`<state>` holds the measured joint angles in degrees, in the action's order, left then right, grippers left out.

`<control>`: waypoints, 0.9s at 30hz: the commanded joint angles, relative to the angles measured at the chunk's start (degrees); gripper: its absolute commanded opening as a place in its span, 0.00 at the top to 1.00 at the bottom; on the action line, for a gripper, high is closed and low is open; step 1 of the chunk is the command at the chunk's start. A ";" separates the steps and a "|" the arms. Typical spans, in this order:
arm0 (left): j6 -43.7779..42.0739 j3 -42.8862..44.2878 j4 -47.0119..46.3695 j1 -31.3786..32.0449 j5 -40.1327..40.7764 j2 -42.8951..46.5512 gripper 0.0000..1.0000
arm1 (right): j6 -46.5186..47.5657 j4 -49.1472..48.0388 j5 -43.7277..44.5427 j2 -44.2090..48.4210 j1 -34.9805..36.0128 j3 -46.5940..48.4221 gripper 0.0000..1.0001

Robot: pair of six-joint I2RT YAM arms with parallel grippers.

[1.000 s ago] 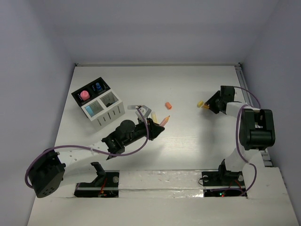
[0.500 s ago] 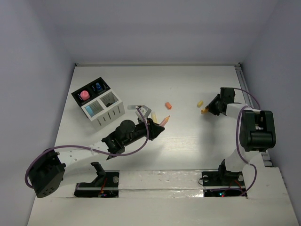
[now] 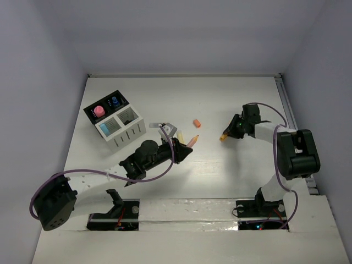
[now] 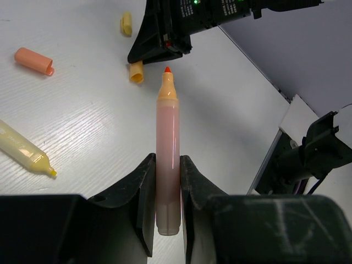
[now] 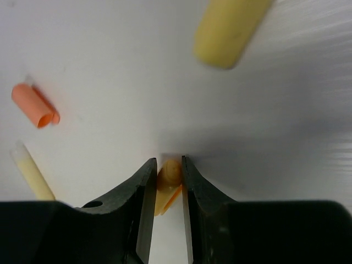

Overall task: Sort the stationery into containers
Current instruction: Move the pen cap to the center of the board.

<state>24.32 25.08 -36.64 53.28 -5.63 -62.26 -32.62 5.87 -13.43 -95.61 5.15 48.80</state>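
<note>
My left gripper (image 4: 168, 160) is shut on a pink-orange uncapped marker (image 4: 167, 118), held out over the table centre (image 3: 192, 141). My right gripper (image 3: 226, 133) is shut on a small yellow-orange cap (image 5: 169, 175), which sticks out past its fingertips (image 4: 136, 71). The containers (image 3: 127, 133) stand at the far left. One black compartment holds a pink item (image 3: 99, 111), the other a blue-capped bottle (image 3: 114, 101). A light blue item (image 3: 109, 127) sits in a white compartment.
An orange cap (image 3: 196, 123) lies between the two grippers. A pale yellow marker (image 4: 25, 151) rests beside my left gripper. A yellow cap (image 5: 230, 27) lies just beyond my right gripper. Walls close the table on three sides.
My right gripper has shut on the yellow-orange cap and carried it left toward the table centre, away from the yellow cap. My left arm and its marker have not moved.
</note>
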 commanded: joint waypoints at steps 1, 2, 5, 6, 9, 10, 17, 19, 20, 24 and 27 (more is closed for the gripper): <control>0.12 0.41 -3.43 0.07 0.09 -0.49 1.00 | 2.12 2.57 -2.21 0.34 3.64 -0.81 0.72; 0.29 0.41 -3.43 0.07 0.09 -0.58 1.00 | 2.12 2.66 -2.04 0.34 4.16 -0.55 0.72; 0.29 0.50 -3.70 0.07 -0.08 -1.20 1.00 | 3.44 3.00 -1.42 0.69 4.17 0.50 0.68; 0.29 0.58 -3.70 0.07 0.00 -1.37 1.00 | 3.88 3.53 -1.34 0.78 4.17 1.03 0.59; 0.47 0.58 -3.87 0.07 0.00 -1.64 1.00 | 5.20 4.94 -0.63 2.27 4.17 1.65 0.39; 0.38 0.67 -3.87 0.07 -0.08 -1.90 1.00 | 5.37 5.55 -0.63 3.58 4.69 1.48 0.36; 0.56 0.76 -4.23 0.07 -0.52 -2.60 1.00 | 3.53 7.23 -1.07 6.93 6.45 -1.94 0.26; 0.64 0.76 -4.23 0.07 -0.61 -2.78 1.00 | 2.13 6.62 -2.21 6.93 7.76 -3.69 0.27; 0.65 0.76 -4.40 0.07 -0.70 -2.87 1.00 | 1.69 5.74 -2.56 6.84 8.29 -4.14 0.28; 0.65 0.85 -4.58 0.07 -0.88 -3.22 1.00 | 0.19 4.86 -2.21 4.92 9.62 -4.24 0.33; 0.65 0.76 -4.58 0.07 -0.79 -3.04 1.00 | -0.42 4.15 -0.99 3.59 9.62 -3.53 0.38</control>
<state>24.56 25.08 -37.63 53.28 -5.76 -65.63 -31.77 10.55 -15.51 -90.06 14.35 45.65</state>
